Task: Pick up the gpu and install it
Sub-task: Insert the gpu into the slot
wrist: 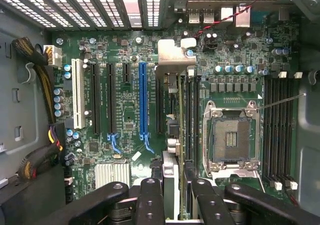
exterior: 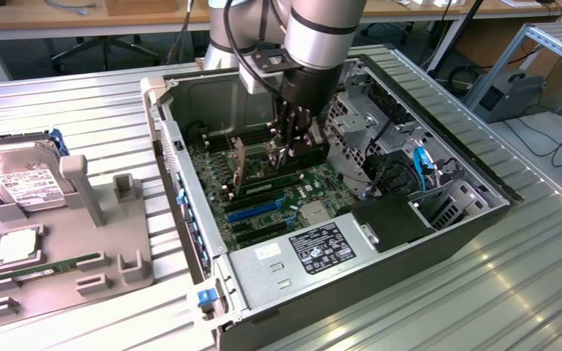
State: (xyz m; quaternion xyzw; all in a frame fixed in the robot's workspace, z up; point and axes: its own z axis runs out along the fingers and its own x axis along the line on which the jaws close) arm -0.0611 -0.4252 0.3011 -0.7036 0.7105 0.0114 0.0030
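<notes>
The gpu (exterior: 260,164) stands upright on its edge inside the open computer case (exterior: 456,219), low over the motherboard (exterior: 301,191). My gripper (exterior: 296,142) reaches down from above and is shut on it. In the wrist view the gpu (wrist: 172,85) is seen edge-on between my black fingers (wrist: 150,200), its silvery bracket (wrist: 172,55) at the far end by the rear vents. The card runs along the slots between the long blue slot (wrist: 143,100) and the memory slots (wrist: 192,115). I cannot tell whether its lower edge sits in a slot.
On the exterior view's left, a grey fixture tray (exterior: 115,252) holds a hard drive (exterior: 23,179), a CPU (exterior: 15,247) and a RAM stick (exterior: 56,265). Inside the case are an empty CPU socket (wrist: 231,140), drive cages (exterior: 359,117), a power supply (exterior: 310,252) and cable bundles (wrist: 37,75).
</notes>
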